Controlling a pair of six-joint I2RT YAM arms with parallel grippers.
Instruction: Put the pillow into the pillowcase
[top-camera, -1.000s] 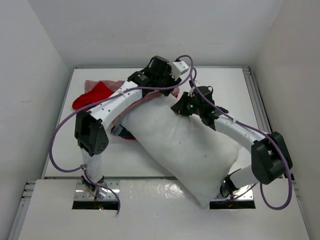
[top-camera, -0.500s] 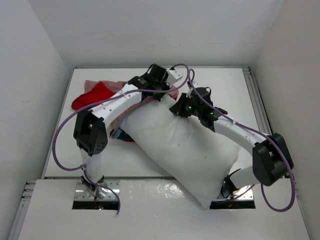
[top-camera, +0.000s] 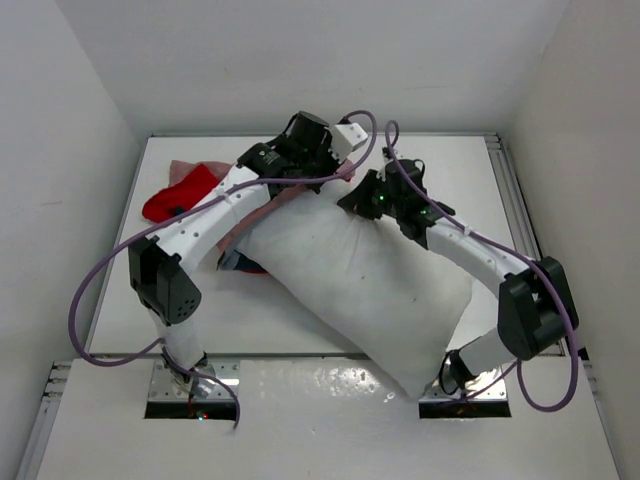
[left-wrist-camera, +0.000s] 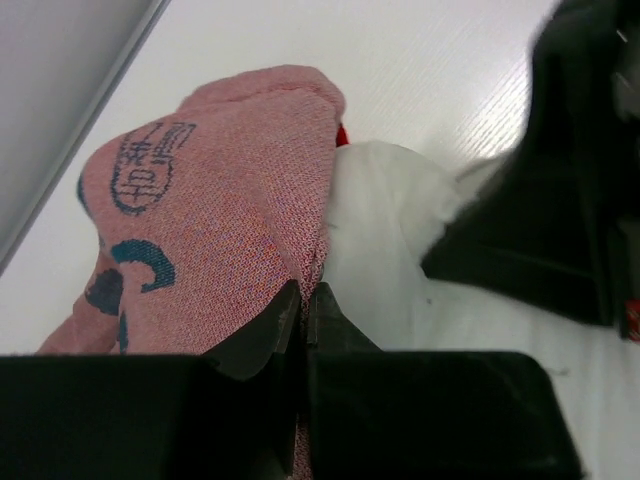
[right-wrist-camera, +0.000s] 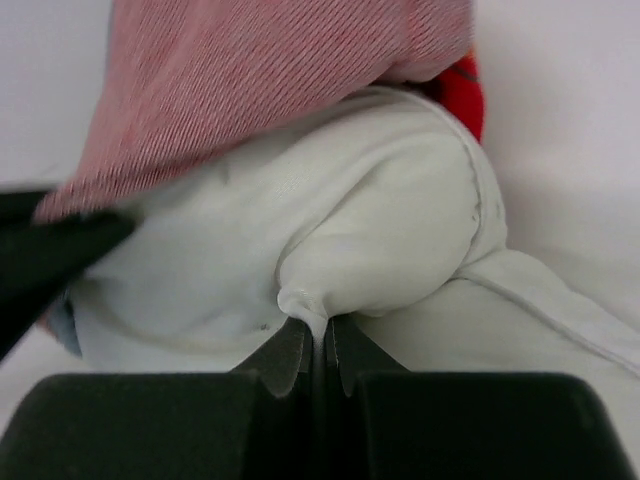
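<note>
1. Table (top-camera: 450, 170): it lies under both pincers and carries everything.
2. Pillow (top-camera: 370, 290): its far end sits right at the tips of both pincers, and the bulk trails away behind the right pincer towards that arm's base, the near end hanging over the table's near edge. The long axis runs diagonally, far-left to near-right, and the far end points into the cloth held by the left pincer. Judged from this, the step in hand is starting that end into the opening. To do it well, feed along the long axis, end first, so the puffy body follows straight and does not fold.
3. Pillowcase (left-wrist-camera: 220, 200): its pink edge rises from the left pincer's tips and drapes over the pillow's end, just beyond the right pincer's tips. The rest lies bunched under the left arm, with a red patch well off to the left. The upper layer should stay lifted and taut so the mouth gapes. How wide the mouth stands cannot be told.
4. Left pincer (left-wrist-camera: 305, 295): closed, pinching the pillowcase edge, pillow just to its right.
5. Right pincer (right-wrist-camera: 322, 335): closed on a small nip of the pillow's cover at the far end. The hold looks thin, so it should push gently, not tug.
</note>
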